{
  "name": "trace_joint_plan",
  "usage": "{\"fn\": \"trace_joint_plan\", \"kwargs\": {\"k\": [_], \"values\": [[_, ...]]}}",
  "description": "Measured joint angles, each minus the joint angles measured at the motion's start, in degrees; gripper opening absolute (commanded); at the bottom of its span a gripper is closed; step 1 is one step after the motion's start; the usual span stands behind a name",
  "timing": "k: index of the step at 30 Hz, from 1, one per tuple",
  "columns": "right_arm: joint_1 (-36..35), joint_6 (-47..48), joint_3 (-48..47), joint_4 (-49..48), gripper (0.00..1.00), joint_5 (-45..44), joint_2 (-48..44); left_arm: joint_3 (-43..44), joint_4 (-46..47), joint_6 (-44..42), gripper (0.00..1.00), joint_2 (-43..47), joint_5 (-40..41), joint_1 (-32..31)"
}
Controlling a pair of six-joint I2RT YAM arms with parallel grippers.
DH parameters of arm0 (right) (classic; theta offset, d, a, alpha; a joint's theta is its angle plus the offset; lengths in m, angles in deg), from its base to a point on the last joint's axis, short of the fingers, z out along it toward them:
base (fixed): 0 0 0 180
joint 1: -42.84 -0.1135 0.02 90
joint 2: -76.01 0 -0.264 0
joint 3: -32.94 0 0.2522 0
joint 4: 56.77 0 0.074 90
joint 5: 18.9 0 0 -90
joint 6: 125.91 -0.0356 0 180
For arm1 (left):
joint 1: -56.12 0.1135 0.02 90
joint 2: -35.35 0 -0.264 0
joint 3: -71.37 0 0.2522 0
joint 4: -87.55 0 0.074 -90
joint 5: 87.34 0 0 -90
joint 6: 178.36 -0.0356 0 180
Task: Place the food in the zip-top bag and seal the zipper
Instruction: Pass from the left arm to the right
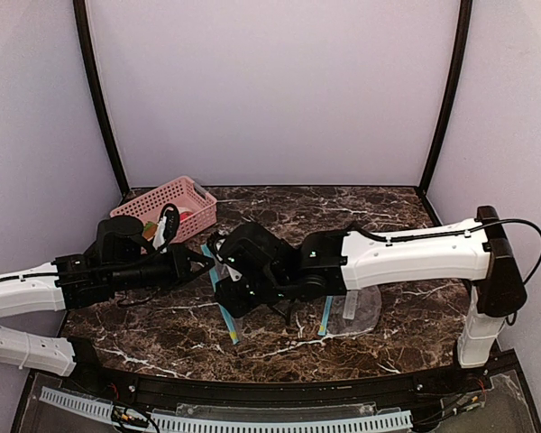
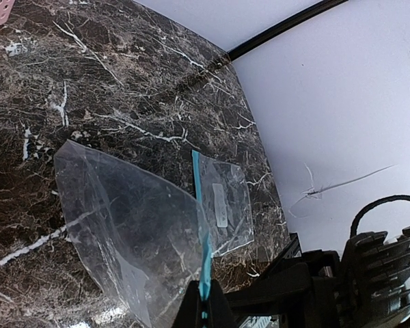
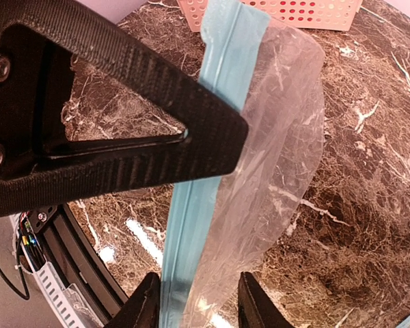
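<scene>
Left gripper (image 2: pixel 203 309) pinches bag (image 2: pixel 123 219) by its teal zip strip (image 3: pixel 191 225), near centre. Right gripper (image 3: pixel 195 304) jaws part open, straddling the strip. Bag looks empty; food (image 1: pixel 184 216) sits in basket (image 1: pixel 149 206), far left. Filling and sealing both left to do.

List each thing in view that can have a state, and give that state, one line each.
Held bag, empty, raised by its blue zipper strip.
Left tool, shut on that strip.
Right tool, open, fingers either side of the strip.
Second bag, lying flat on the table.
Pink basket, upright, a red piece inside.
</scene>
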Motion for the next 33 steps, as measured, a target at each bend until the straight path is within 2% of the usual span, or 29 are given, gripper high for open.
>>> {"fn": "trace_joint_plan", "kwargs": {"k": [11, 23, 28, 33], "values": [[0.00, -0.31, 0.55, 0.04, 0.19, 0.11, -0.17, 0.00, 0.00, 0.00, 0.01, 0.00, 0.00, 0.00], [0.00, -0.76, 1.07, -0.15, 0.10, -0.96, -0.20, -0.02, 0.02, 0.02, 0.01, 0.00, -0.02, 0.00], [-0.02, -0.94, 1.07, 0.00, 0.00, -2.84, -0.20, -0.04, 0.02, 0.24, 0.01, 0.00, -0.02, 0.00], [-0.11, -1.03, 1.07, 0.15, 0.00, -3.78, -0.13, -0.48, 0.09, 0.46, 0.01, 0.02, 0.00, 0.00]]}}
